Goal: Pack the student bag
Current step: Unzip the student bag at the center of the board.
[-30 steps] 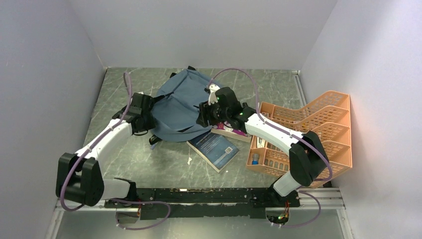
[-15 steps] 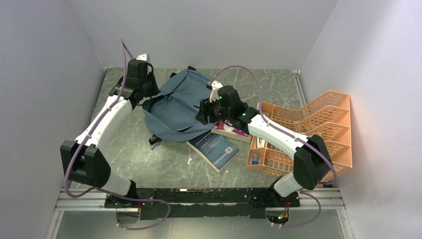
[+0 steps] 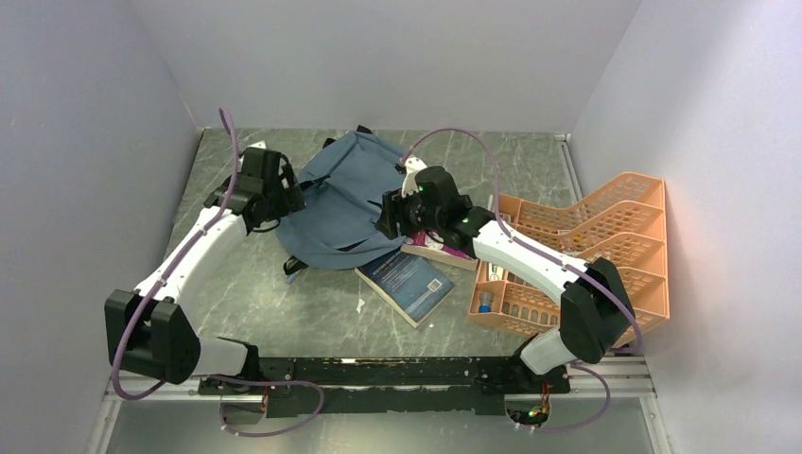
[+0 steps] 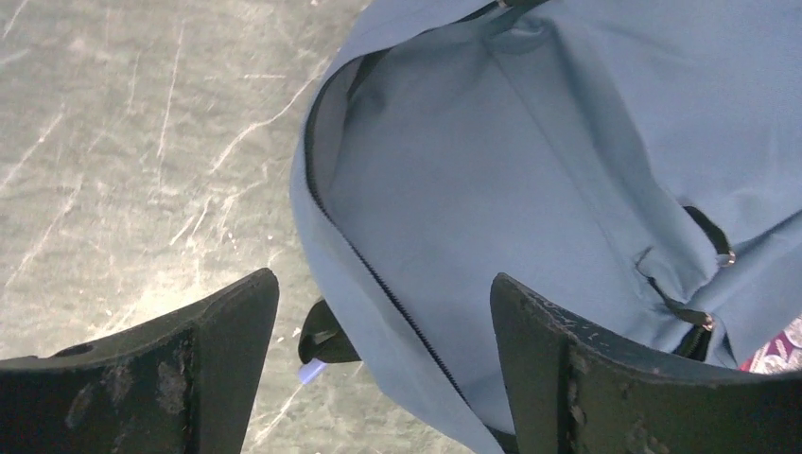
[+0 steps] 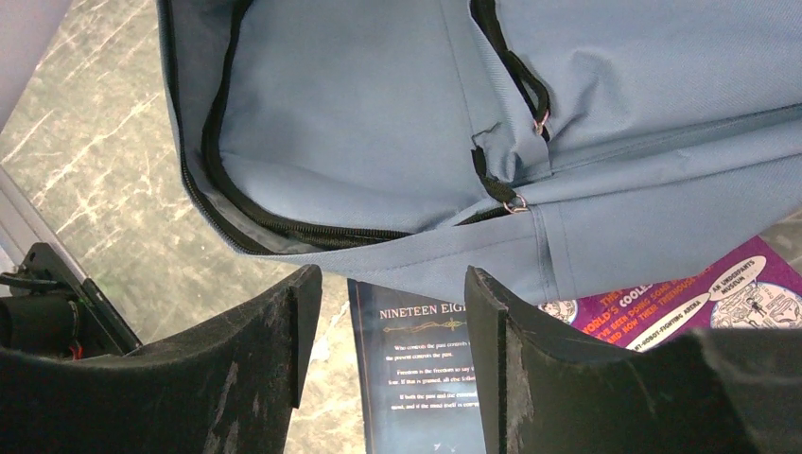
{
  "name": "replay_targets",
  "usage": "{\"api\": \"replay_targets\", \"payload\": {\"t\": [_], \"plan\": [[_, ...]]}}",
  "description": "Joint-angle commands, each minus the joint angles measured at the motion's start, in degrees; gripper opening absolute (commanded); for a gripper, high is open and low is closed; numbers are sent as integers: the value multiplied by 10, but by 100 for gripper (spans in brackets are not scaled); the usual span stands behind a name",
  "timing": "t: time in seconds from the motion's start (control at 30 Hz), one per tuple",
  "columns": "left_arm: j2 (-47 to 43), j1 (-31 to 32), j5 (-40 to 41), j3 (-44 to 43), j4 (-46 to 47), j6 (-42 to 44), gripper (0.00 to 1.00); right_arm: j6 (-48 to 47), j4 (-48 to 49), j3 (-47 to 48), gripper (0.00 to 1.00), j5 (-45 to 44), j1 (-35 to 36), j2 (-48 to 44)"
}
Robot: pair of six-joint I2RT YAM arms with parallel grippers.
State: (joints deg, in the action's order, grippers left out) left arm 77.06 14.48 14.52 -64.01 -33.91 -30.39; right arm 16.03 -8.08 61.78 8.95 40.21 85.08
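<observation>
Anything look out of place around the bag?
Yes: the student bag lies slumped over the edges of the dark blue book and the purple book, so both sit partly under it, not inside. Its main zip gapes open; nothing looks spilled or damaged.

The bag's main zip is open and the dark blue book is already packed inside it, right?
Not quite. The student bag is unzipped, but the dark blue book is not inside it: it lies on the table, outside the opening, with its far end under the bag's near edge. The top view shows this, and the right wrist view confirms it.
</observation>
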Motion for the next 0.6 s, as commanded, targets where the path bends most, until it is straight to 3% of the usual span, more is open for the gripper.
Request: {"api": "replay_targets", "payload": {"t": [0.0, 0.3, 0.43, 0.57], "plan": [[-5, -4, 37, 22, -15, -41, 87, -1, 6, -3, 61, -5, 0, -8], [56, -4, 38, 61, 19, -44, 83, 4, 6, -12, 61, -2, 0, -15], [90, -4, 36, 51, 26, -36, 67, 3, 3, -18, 61, -8, 0, -25], [92, -4, 27, 26, 24, -30, 41, 3, 0, -23, 61, -14, 0, -34]]}}
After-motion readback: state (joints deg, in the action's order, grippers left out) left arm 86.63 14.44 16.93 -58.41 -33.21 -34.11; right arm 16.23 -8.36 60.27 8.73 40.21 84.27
